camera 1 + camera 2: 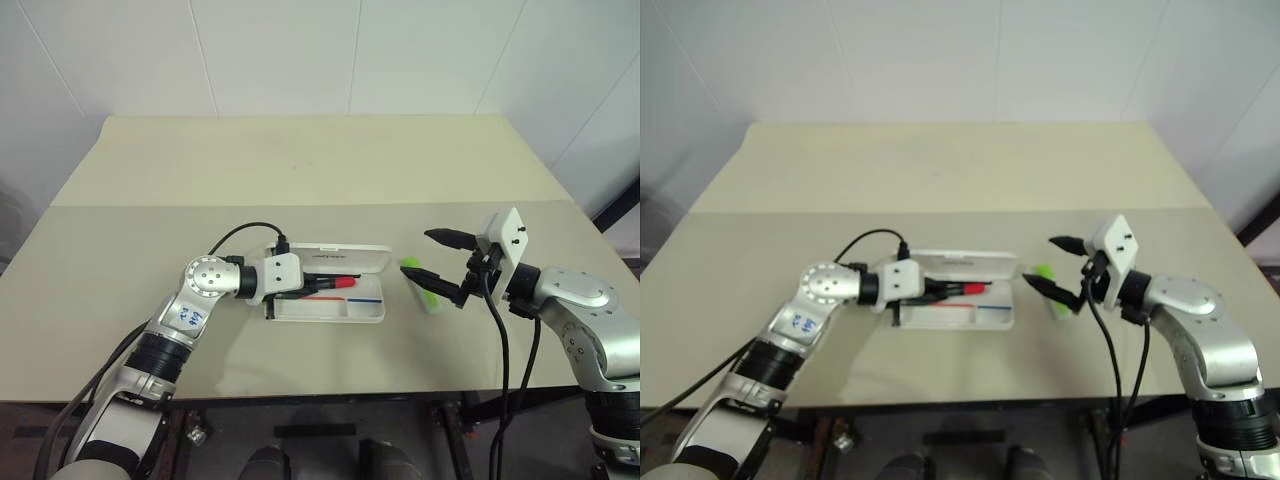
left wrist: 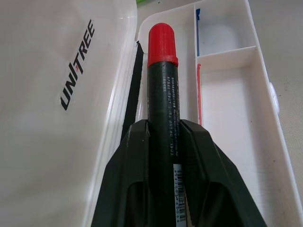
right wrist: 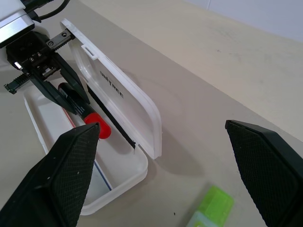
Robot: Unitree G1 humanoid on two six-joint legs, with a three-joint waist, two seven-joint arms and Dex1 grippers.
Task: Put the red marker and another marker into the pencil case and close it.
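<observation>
A: Looking at the left gripper (image 1: pixel 318 287) first. Gripping the red marker (image 1: pixel 335 285) between both black fingers (image 2: pixel 137 161), barrel pinched on either side, red cap pointing out past the fingertips.

B: And hanging where?

A: Hovering over the open pencil case (image 1: pixel 325 312), along the back edge of the tray, close beside the raised lid (image 3: pixel 124 97). Marker lying nearly level, not yet resting on the tray floor as far as can be told.

B: Case itself?

A: Sitting on the beige table (image 1: pixel 300 170), near the front middle. White plastic, rounded corners, lid standing open toward the far side, dark lettering on the inner face. Showing a red-and-blue stripe along the tray floor and a small divided compartment at the right end.

B: Turning to the right gripper (image 1: pixel 442 266).

A: Spread wide, holding nothing. Hanging just right of the case, pointing left toward it, one finger nearer the far side, the other nearer the front.

B: The other marker?

A: Lime-green highlighter (image 1: pixel 421 285) lying flat on the table, just beside the case's right end, apart from it. Sitting under and between the spread right fingers, touching neither as far as can be seen. Green cap end pointing toward the far side, paler body toward the front edge.
</observation>
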